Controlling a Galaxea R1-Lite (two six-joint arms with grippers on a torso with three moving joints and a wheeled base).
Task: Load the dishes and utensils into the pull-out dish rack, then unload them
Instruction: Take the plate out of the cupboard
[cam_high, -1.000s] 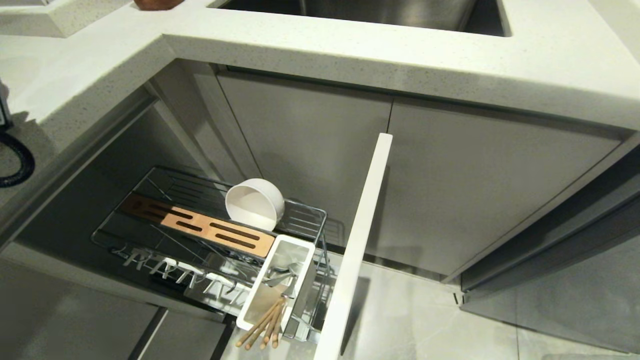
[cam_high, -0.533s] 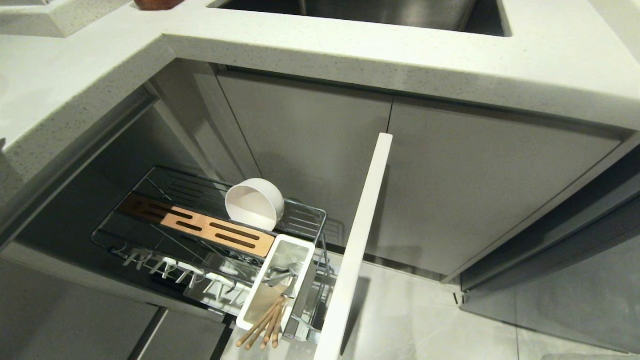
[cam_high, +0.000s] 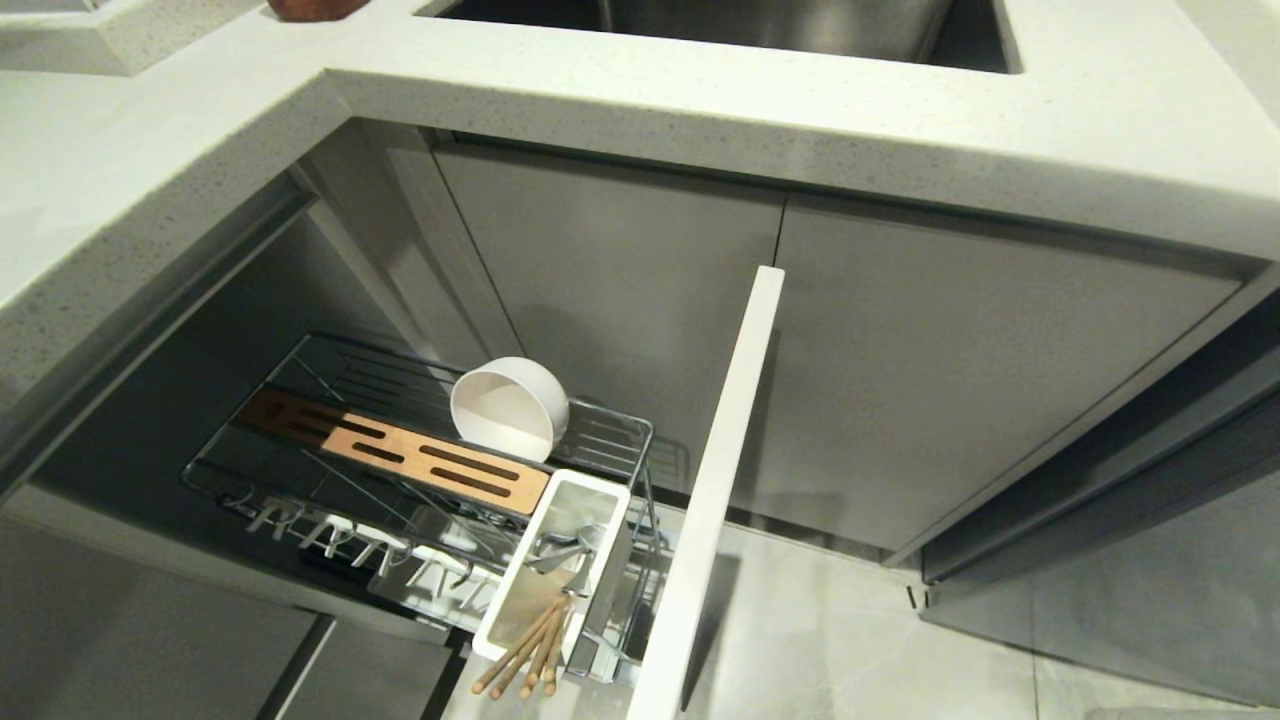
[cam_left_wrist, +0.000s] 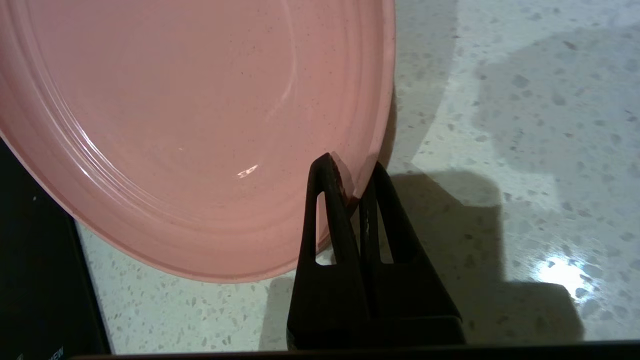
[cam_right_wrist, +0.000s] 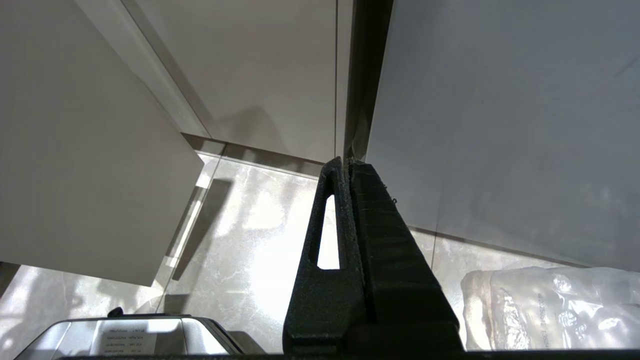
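Note:
My left gripper (cam_left_wrist: 352, 167) is shut on the rim of the pink plate (cam_left_wrist: 175, 125), which hangs tilted over the speckled countertop (cam_left_wrist: 525, 125); this gripper lies outside the head view. The pull-out dish rack (cam_high: 640, 440) stands drawn out below the counter. The cream-white bowl (cam_high: 508, 408) leans on its side behind the wooden strip (cam_high: 400, 452). In the white caddy (cam_high: 520, 590) lie the chopsticks (cam_high: 525, 655) and the metal spoon (cam_high: 560, 555). My right gripper (cam_right_wrist: 347, 161) is shut on nothing, parked low over the floor.
The rack's pale front panel (cam_high: 715, 480) juts out to the right of the caddy. The steel sink (cam_high: 750, 25) sits in the counter above. A dark object (cam_left_wrist: 35, 275) borders the countertop beside the plate. A plastic bag (cam_right_wrist: 550, 310) lies on the floor near the right gripper.
A black cable and part of the left arm at the head view's left edge have moved out of sight. The rack and its contents have not moved.

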